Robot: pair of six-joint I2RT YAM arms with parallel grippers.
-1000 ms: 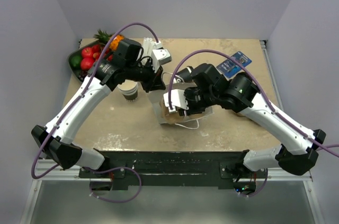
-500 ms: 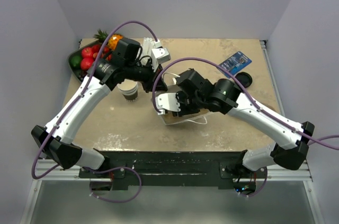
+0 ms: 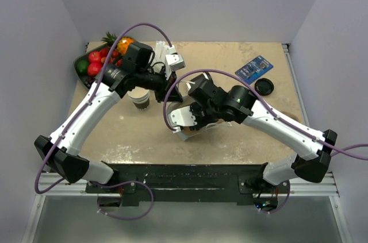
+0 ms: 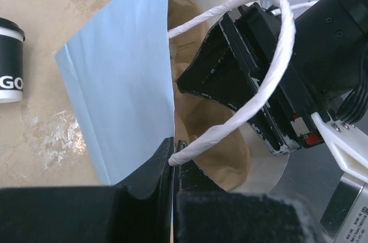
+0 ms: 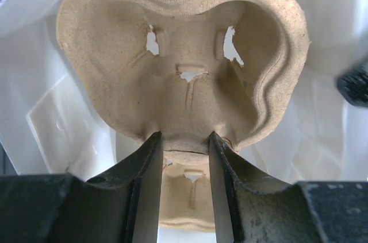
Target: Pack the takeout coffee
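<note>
The takeout coffee [image 4: 10, 62], a dark cup with white markings and a black lid, stands upright left of the bag; it also shows in the top view [image 3: 140, 99]. The white paper bag [image 4: 121, 82] with twisted white handles [image 4: 270, 70] lies open on the table [image 3: 177, 118]. My left gripper [image 4: 172, 157] is shut on the bag's rim by a handle [image 3: 171, 89]. My right gripper [image 5: 183, 145] reaches into the bag, shut on a brown moulded pulp cup carrier [image 5: 184, 70], and also shows in the top view [image 3: 192, 119].
A bowl of fruit [image 3: 95, 64] sits at the back left. A blue packet [image 3: 253, 69] and a loose black lid [image 3: 264, 87] lie at the back right. A white box [image 3: 174, 59] is behind my left gripper.
My right arm has swung left and nearer, carrying the pulp carrier deeper into the bag's mouth. The loose black lid has come into view. My left gripper keeps its hold.
</note>
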